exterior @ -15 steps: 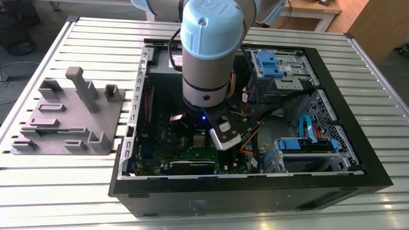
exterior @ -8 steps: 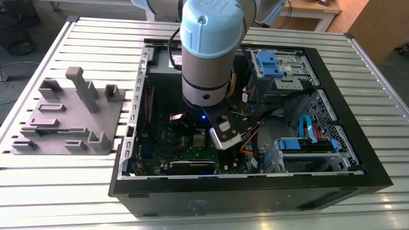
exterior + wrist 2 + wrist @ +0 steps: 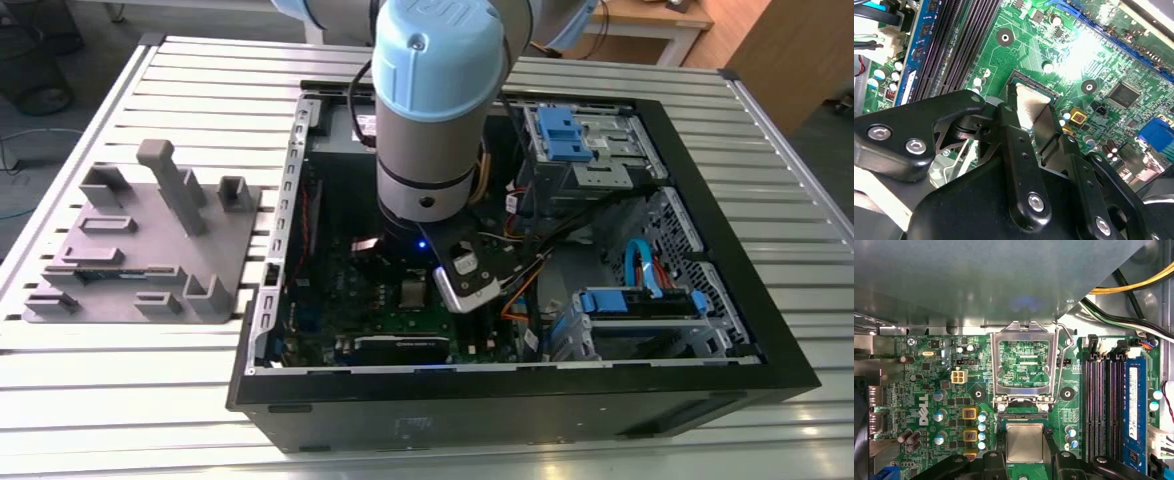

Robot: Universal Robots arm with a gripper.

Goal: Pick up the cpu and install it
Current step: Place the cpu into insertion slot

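Jaws grip the cpu [image 3: 1025, 442] beside the open socket frame [image 3: 1024, 335].

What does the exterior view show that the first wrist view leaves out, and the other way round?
Exterior view: the pale blue and silver robot arm over the open black computer case, the slatted metal table, and the grey plastic tray with upright blocks.

First wrist view: the small square cpu with a shiny silver top at the black end effector, next to the open silver metal socket frame, plus the black memory slots.

Both: the green circuit board.
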